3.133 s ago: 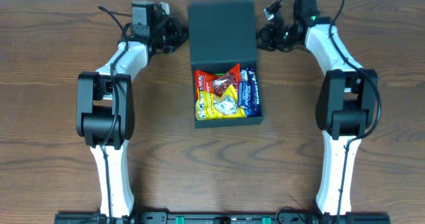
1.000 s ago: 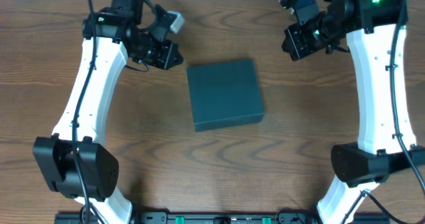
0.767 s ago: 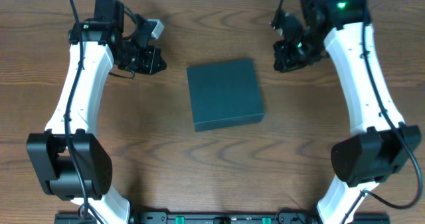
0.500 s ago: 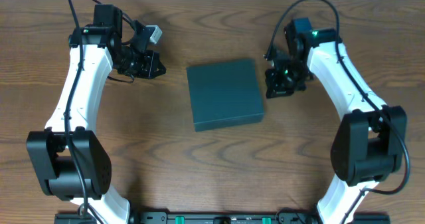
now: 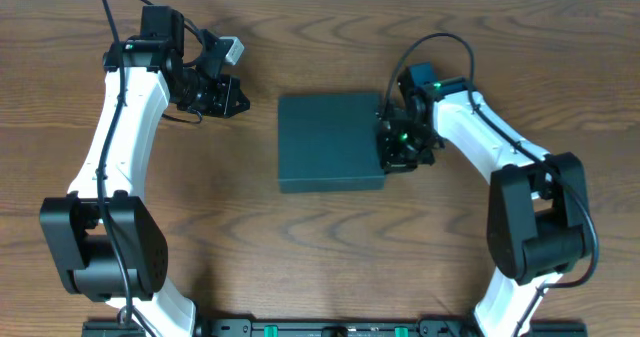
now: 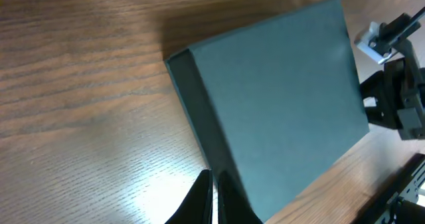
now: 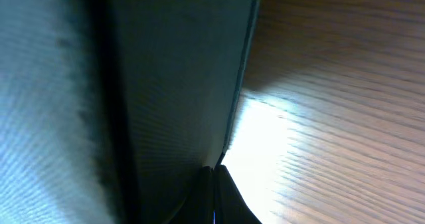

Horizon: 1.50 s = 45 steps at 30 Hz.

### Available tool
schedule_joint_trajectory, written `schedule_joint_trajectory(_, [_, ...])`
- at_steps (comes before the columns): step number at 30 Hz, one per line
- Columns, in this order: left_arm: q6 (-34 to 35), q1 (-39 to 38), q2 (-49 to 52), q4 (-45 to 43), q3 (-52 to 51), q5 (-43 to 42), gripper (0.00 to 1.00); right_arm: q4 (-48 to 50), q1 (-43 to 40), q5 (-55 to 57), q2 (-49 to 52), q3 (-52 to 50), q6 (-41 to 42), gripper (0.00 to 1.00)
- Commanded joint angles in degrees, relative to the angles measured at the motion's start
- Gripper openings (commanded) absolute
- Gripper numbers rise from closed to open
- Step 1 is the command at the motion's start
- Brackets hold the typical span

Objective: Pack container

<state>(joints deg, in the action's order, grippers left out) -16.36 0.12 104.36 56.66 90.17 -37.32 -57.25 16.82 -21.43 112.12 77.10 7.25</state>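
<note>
Read the right gripper as closed tip to tip and holding nothing, with the pinched tips set against the right wall of the container. Confirm in the right wrist view: dark box wall filling the left of the frame, bare wood on the right, tips meeting at the seam between wall and table. Read the left gripper likewise as closed and empty, standing well apart from the container's upper left corner and touching nothing. Locate the container near the middle of the table, lid down flat, contents hidden, sitting slightly askew to the table edge. Treat any sideways push from the right as the main hazard: with no backstop on the left side, expect sliding or rotation across the smooth wood rather than firm seating of the lid. Watch for denting of the cardboard-like wall under narrow closed tips. Guard against wedging of the tips under the base edge and tipping of the box. Assume full lid closure; the lid looks fully shut from these views. Before applying force, consider bracing the opposite wall with the left gripper.
</note>
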Motion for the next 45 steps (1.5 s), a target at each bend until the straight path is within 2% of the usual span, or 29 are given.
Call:
schedule_joint_trajectory(1, [0.28,0.15,-0.76,0.04,-0.07,-0.63,0.06,0.90,1.09,-2.36,-0.22,-0.09,1.73,0.01])
schedule_joint_trajectory(9, [0.26,1.60,-1.84,2.29,-0.07,-1.36,0.06,-1.44,-0.52,-2.32,-2.86,0.04,1.92,0.02])
schedule_joint_trajectory(19, [-1.97,2.75,-16.61,8.85,-1.79,-6.86,0.06,-4.79,1.66,4.55,-28.20,-0.63,3.23,0.02])
schedule_joint_trajectory(24, [-2.91,2.75,-31.01,7.69,-11.56,-11.58,0.06,-5.57,5.46,6.69,-41.38,-6.88,8.02,0.01])
schedule_joint_trajectory(30, [-2.78,2.75,-46.71,7.63,-22.34,-12.00,0.06,-3.06,9.99,6.62,-57.22,-18.53,11.41,0.01])
schedule_joint_trajectory(34, [1.62,2.75,-53.77,7.63,-25.16,-11.13,0.06,-1.90,11.34,6.23,-66.01,-25.40,12.96,0.02])
schedule_joint_trajectory(36, [6.95,2.75,-56.48,8.35,-25.31,-7.17,0.06,-1.81,11.50,4.72,-70.18,-29.00,15.02,0.02])
schedule_joint_trajectory(38, [8.87,2.75,-57.79,8.70,-25.31,-4.83,0.06,-1.66,11.50,3.82,-72.67,-31.54,17.18,0.02])
schedule_joint_trajectory(39, [10.43,2.75,-58.05,8.72,-25.31,-4.37,0.11,-1.53,11.50,3.82,-73.11,-32.35,19.26,0.41])
schedule_joint_trajectory(40, [11.63,2.75,-58.03,8.79,-25.31,-4.46,0.98,-1.16,11.50,3.80,-73.11,-32.83,21.18,0.70])
schedule_joint_trajectory(42, [15.26,2.75,-57.96,9.55,-25.31,-4.46,0.95,-0.42,11.50,3.78,-73.11,-33.79,26.47,0.99])
schedule_joint_trajectory(43, [17.53,2.75,-57.96,10.14,-25.31,-4.42,0.95,-0.39,11.50,3.72,-73.05,-34.34,30.93,0.99])
schedule_joint_trajectory(45, [17.88,2.75,-57.96,10.23,-25.31,-4.15,0.95,-0.37,11.50,3.41,-72.94,-34.84,35.65,0.99])
